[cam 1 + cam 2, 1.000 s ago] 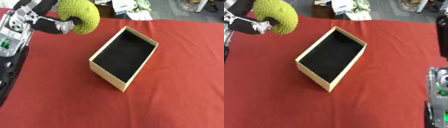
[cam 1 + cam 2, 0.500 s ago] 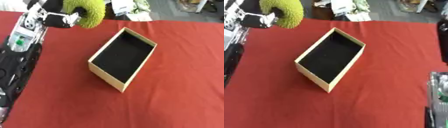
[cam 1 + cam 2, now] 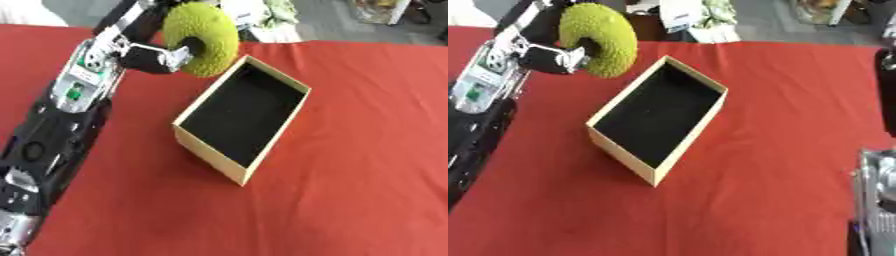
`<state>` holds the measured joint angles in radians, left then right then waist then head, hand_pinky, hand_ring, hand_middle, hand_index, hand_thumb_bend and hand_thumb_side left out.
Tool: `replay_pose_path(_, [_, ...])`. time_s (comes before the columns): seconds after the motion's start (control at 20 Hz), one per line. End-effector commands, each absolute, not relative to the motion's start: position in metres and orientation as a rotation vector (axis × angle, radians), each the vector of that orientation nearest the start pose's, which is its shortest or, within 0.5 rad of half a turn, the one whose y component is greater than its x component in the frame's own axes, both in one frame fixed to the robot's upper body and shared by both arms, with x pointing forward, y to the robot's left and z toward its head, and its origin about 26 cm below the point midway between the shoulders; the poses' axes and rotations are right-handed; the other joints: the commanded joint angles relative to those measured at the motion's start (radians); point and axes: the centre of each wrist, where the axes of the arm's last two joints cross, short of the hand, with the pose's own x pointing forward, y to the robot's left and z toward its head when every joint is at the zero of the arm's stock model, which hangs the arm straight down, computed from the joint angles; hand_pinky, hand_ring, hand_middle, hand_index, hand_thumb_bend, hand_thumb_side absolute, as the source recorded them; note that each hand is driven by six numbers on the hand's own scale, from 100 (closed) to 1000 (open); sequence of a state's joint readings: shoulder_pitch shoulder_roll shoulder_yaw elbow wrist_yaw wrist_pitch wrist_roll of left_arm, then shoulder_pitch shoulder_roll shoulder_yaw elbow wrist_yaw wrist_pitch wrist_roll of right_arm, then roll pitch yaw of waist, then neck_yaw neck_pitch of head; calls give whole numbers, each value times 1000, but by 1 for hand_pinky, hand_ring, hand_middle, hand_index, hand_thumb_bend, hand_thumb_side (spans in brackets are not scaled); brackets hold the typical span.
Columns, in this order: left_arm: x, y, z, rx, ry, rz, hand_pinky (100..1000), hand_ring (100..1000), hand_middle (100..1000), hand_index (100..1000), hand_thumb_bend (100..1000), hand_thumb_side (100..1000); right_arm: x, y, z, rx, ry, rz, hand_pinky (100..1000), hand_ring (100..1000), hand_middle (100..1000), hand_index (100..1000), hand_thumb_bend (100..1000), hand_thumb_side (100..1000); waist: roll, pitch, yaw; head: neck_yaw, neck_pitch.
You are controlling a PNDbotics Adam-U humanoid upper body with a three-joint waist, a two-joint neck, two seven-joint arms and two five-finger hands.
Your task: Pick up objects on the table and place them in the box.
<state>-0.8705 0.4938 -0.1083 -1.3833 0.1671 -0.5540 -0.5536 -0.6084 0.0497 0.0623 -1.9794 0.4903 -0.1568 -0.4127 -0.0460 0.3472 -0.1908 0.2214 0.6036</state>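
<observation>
Currently a bumpy yellow-green ring (image 3: pixel 203 37) is being held aloft by the left hand (image 3: pixel 156 56), fingers curled round it, just beside the far-left corner of the open box (image 3: pixel 242 119) on the red tabletop (image 3: pixel 367 150).

Open-topped tan cardboard box (image 3: pixel 242 120) with black interior: mouth unobstructed, nothing inside. Left robot hand (image 3: pixel 156 56), carrying a bumpy yellow-green ring-shaped object (image 3: pixel 203 39), occupies the space just beyond the box's far-left rim. Red-covered table (image 3: pixel 367 150) right of the box: bare.
</observation>
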Motion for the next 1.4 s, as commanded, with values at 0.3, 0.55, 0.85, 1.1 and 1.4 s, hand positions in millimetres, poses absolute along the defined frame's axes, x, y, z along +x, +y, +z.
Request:
replay_pose_path(0.3, [422,248,281,18,2428,1921,432,482,515,617,105,127,306,-145,271,398,3413,218,804,926,524,554,100,528,7,-15,-4,-3,-19])
replay_pose_path(0.55, [422,239,268,-35,2360,2040,436,491,520,623,128,145,306,-145,270,395,3414,220,804,928,523,554,100,528,10,-13,-5,-6,-21])
replay_pose_path(0.85, [423,238,259,-145,2283,2171,445,510,533,639,205,118,306,-145,270,388,3415,223,805,929,523,554,100,528,10,-11,-4,-9,-20])
replay_pose_path(1.1, [426,238,250,-203,2229,2271,452,519,540,645,211,130,306,-145,269,383,3418,223,805,930,523,554,100,528,8,-9,-3,-8,-20])
replay_pose_path(1.4, [432,237,236,-230,2177,2384,459,527,546,656,229,154,306,-146,270,383,3418,227,806,930,523,554,100,528,6,-9,-2,-9,-23])
